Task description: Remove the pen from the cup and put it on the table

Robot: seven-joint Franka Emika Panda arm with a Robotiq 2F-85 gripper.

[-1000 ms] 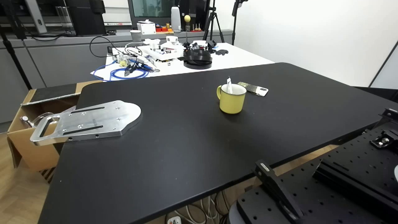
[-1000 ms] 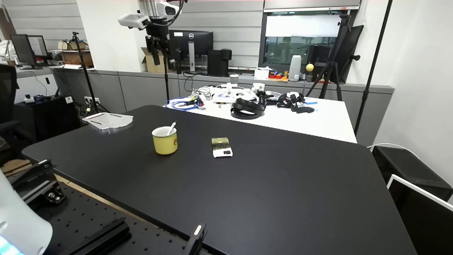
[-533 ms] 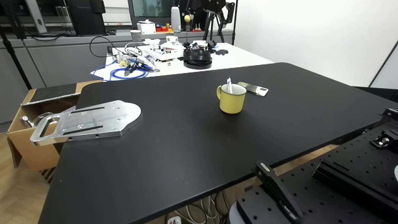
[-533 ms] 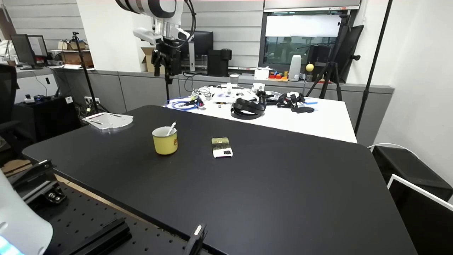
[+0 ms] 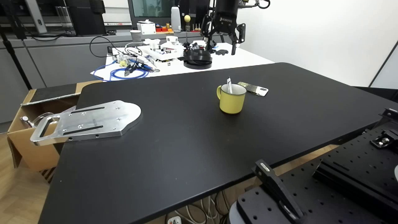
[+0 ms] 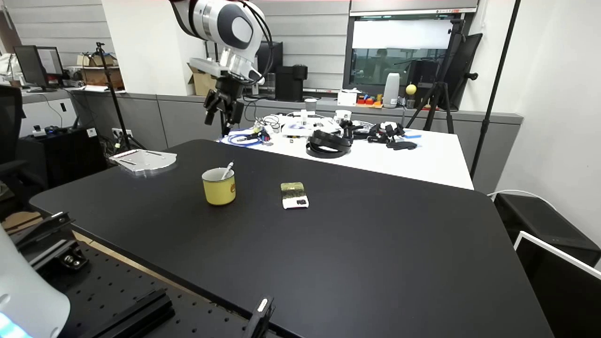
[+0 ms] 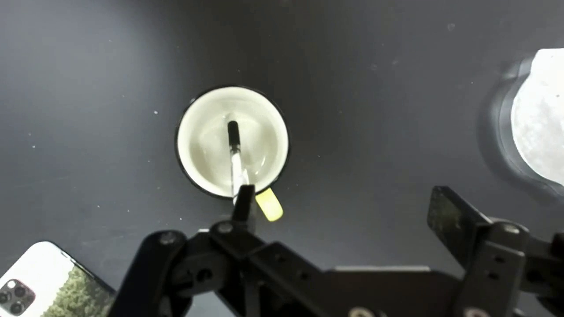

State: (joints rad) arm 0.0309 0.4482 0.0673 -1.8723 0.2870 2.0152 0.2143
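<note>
At the bottom of the wrist view: gripper (image 7: 343,200) with fingers (image 7: 243,207) set wide apart, one tip at lower centre, the other at lower right. Hangs from the arm (image 6: 237,30) at upper left of an exterior view, well above the table (image 7: 374,101).

Left of centre in the wrist view: pen (image 7: 233,136) inside the cup (image 7: 271,136). Leans toward the bottom of the frame, with dark end near the middle of the cup's floor and whitish length crossing the rim beside the handle (image 7: 269,204) (upper end partly hidden behind a fingertip). Sits apart from the gripper in both exterior views.

Around the pen: cup, mustard-yellow outside, white inside, dark along the rim. Stands upright on the matte black table.

At lower left of the wrist view: phone-like object (image 7: 42,264) with a white end, a cluster of lenses and a tree-patterned area, cut off by the frame. Lies on the table, apart from the cup.

At the right edge of the wrist view: metal plate (image 7: 544,123), likewise cut off. Shows whole at the left of an exterior view, with looped end past the table edge, overlapping a cardboard box (image 5: 40,155) in the frame.

At upper centre of both exterior views: white table (image 6: 422,162) bearing a blue cable (image 5: 127,77) and black rings (image 5: 198,56).
</note>
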